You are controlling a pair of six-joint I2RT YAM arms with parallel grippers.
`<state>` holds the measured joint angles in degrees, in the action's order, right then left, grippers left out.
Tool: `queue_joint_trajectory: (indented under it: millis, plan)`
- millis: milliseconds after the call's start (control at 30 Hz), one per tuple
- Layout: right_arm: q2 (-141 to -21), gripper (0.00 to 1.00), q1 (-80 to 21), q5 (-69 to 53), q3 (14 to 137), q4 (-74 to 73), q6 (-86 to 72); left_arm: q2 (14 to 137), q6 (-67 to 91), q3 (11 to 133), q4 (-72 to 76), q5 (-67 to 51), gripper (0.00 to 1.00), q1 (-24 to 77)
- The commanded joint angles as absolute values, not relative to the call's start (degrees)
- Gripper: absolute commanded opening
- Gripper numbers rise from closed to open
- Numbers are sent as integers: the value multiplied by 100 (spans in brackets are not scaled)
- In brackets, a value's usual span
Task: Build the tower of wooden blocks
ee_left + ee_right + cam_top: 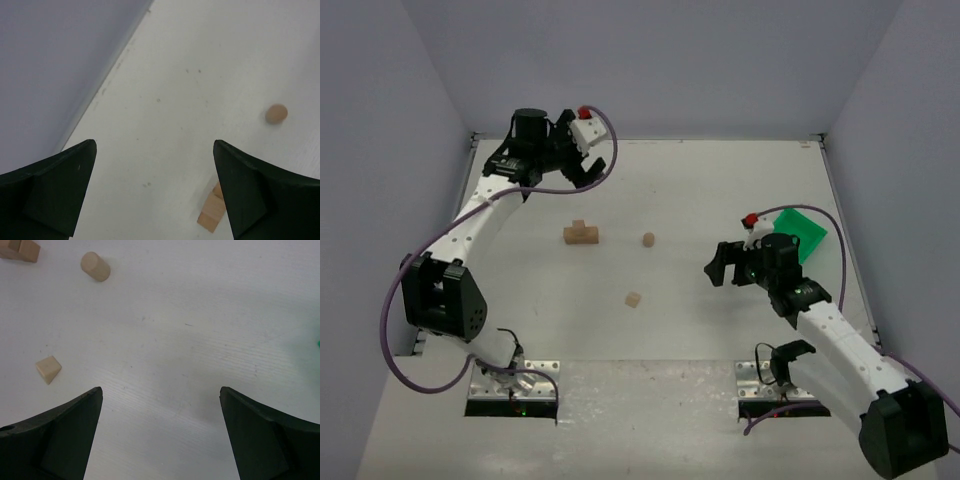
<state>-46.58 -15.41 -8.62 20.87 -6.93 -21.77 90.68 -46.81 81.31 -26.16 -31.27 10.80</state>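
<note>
The left jaws stand wide apart and empty at the end of the left arm (480, 215). They hang over the far left of the white tabletop (700, 180), near the back wall. The wood block tower (581, 234) sits on the tabletop just nearer the bases than those jaws. It is a short row of tan blocks with one cube on top, and neither arm touches it. A small wooden cylinder (648, 239) stands on its end to the right of the tower, apart from it. A loose block (633, 299) lies nearer the bases, apart from both. The right jaws, on the right arm (835, 330), also stand wide apart and hold nothing. They hover just beside the green bin (800, 232) at the right, facing the cylinder and the loose block.
</note>
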Motion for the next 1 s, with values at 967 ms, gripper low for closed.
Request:
queue_joint_trajectory:
  millis: [967]
  plan:
    - [-11788, 65, -4316, 2260, 8434, -2128, -2136, 4960, 3180, 3815, -651, 2427, 100, 905]
